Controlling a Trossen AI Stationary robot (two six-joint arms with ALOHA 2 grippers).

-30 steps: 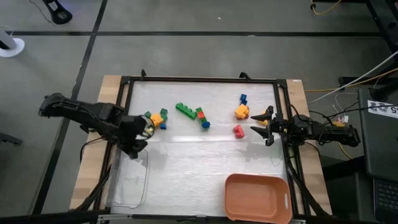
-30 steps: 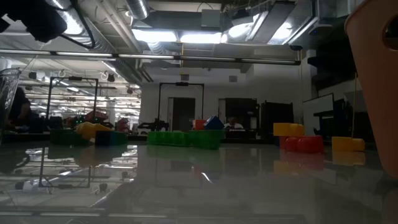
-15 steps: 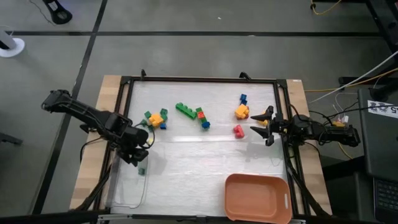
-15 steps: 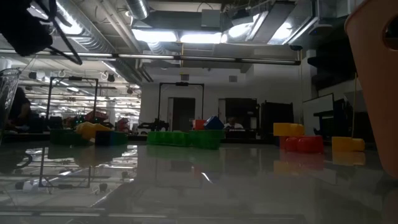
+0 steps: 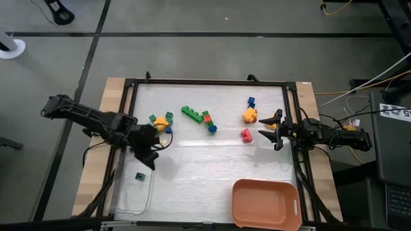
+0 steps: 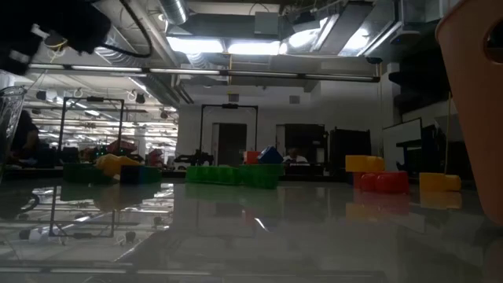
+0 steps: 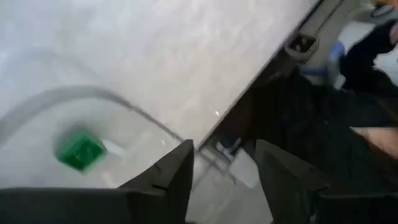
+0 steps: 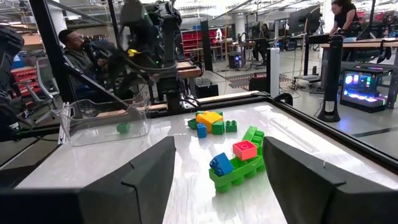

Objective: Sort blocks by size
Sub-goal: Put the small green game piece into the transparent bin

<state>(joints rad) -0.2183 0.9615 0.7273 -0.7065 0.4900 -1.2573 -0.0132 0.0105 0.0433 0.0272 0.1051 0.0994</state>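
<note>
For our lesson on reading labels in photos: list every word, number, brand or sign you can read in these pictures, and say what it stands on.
Nothing can be read with confidence.
White label on the dark equipment beside the table, high view: printing is there, too small to read.
Blocks, orange bin, clear tray: no writing visible.

1 tiny green cube [image 5: 138,176] inside the clear bin [image 5: 126,204]. Beside the bin: 1 orange tray [image 5: 266,205]. 2 grippers. Loose bricks too clustered for an exact count.

Orange bin [image 6: 475,102] cut off at edge; left wrist view blurred
</note>
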